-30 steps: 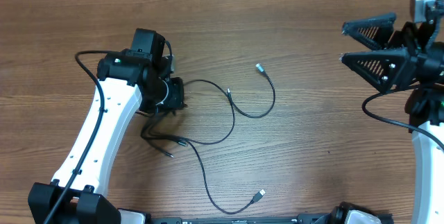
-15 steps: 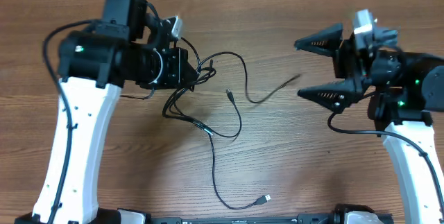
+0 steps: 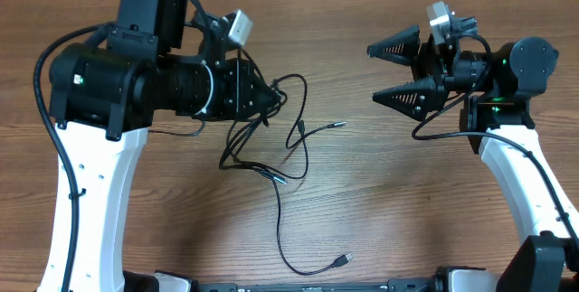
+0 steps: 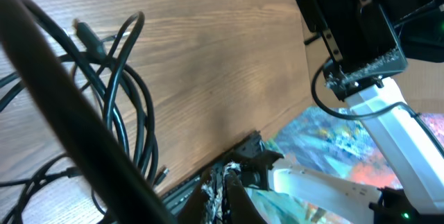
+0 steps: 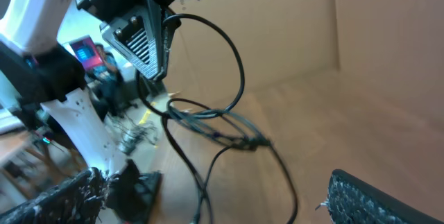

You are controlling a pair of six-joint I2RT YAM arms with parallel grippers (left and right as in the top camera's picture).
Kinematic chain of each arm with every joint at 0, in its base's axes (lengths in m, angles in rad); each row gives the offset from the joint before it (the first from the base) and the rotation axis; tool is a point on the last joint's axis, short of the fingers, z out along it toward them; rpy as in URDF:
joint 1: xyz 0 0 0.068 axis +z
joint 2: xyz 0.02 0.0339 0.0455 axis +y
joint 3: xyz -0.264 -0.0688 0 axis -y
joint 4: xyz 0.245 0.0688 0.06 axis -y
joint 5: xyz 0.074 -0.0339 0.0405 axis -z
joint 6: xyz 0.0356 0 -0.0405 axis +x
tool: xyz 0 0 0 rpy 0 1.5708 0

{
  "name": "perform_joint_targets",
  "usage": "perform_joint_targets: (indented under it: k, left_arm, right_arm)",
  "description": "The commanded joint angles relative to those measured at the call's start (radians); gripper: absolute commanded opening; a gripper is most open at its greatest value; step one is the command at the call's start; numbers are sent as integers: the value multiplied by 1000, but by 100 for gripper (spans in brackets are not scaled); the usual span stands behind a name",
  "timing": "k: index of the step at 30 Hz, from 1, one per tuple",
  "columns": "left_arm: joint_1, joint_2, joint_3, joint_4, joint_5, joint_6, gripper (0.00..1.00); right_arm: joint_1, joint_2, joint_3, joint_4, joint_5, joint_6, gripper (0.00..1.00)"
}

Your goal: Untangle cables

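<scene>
The wooden table point(image 3: 434, 211) fills the overhead frame, bare across its right half and lower left, so there is room to draw strands outward. The left arm point(image 3: 118, 80) reaches in from the lower left and the right arm point(image 3: 516, 156) from the lower right.

The cables point(image 3: 255, 166) lie between them, left of centre. They hang bunched from the left gripper point(image 3: 274, 98), which is clamped tight on the knot, and trail down onto the wood. One long strand runs to a plug point(image 3: 344, 260) at the lower centre.

The right gripper point(image 3: 373, 74) holds nothing, its jaws spread as wide as they go and aimed left at the tangle.

A short free strand runs roughly left to right and ends in a silvery plug point(image 3: 341, 124). This plug sits below and just left of the right gripper, apart from it. I judge the right arm the nearer one to take it.
</scene>
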Motion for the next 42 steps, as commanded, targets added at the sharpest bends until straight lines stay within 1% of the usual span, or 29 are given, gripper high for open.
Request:
perform_joint_targets:
  k: [1, 3, 6, 8, 10, 14, 15, 17, 18, 20, 22, 25, 27, 31, 33, 35, 36, 37, 41, 42]
  left_arm:
    - [-24, -11, 24, -11, 35, -11, 4]
    - [-27, -11, 24, -21, 35, -11, 4]
    - [-26, -11, 24, -21, 34, -11, 4]
    - [-26, -11, 24, -16, 30, -10, 4]
    - [-26, -11, 24, -14, 13, -11, 4]
    - [-26, -11, 24, -16, 1, -11, 4]
    - [-26, -11, 24, -16, -1, -10, 4]
    - [-26, -11, 24, -13, -17, -11, 4]
    - [-26, -11, 24, -12, -24, -11, 4]
    - [-26, -11, 24, -5, -45, -24, 4]
    - [-26, -11, 24, 6, -69, -60, 4]
    - [-26, -11, 24, 28, -72, -68, 4]
    - [-26, -11, 24, 28, -73, -61, 4]
    - [-26, -11, 24, 27, -72, -54, 4]
    - [-26, -11, 24, 25, -69, -55, 4]
    - [-27, -11, 24, 18, -69, -54, 4]
    - [-27, -11, 24, 13, -69, -54, 4]
    - [-27, -11, 24, 10, -69, -54, 4]
    - [-27, -11, 24, 6, -69, -12, 4]
    - [-27, -11, 24, 5, -69, -2, 4]
  right_arm:
    - [-21, -14, -2, 48, 131, 27, 100]
    - [-43, -16, -1, 47, 298, 131, 100]
    - [-69, -16, -1, 39, 498, 293, 100]
    - [-82, -21, 0, 4, 598, 335, 100]
    - [-87, -39, 12, -119, 694, 277, 99]
    - [-78, -105, 97, -623, 971, -34, 100]
    - [-73, -118, 121, -715, 1040, -90, 100]
    - [-69, -142, 171, -873, 1143, -205, 99]
    - [-68, -151, 185, -915, 1152, -246, 100]
    - [-68, -173, 205, -1008, 1142, -320, 100]
    - [-67, -198, 210, -1099, 1135, -333, 100]
    - [-48, -225, 210, -1215, 1131, -370, 100]
    - [-11, -244, 210, -1308, 1132, -369, 100]
    - [86, -270, 210, -1429, 1134, -360, 100]
    - [130, -272, 210, -1449, 1123, -303, 100]
    - [167, -270, 210, -1445, 1023, -220, 100]
    - [181, -270, 210, -1440, 932, -211, 100]
    - [186, -270, 210, -1437, 890, -211, 100]
    - [192, -270, 210, -1386, 586, -209, 100]
    - [196, -270, 210, -1357, 521, -174, 100]
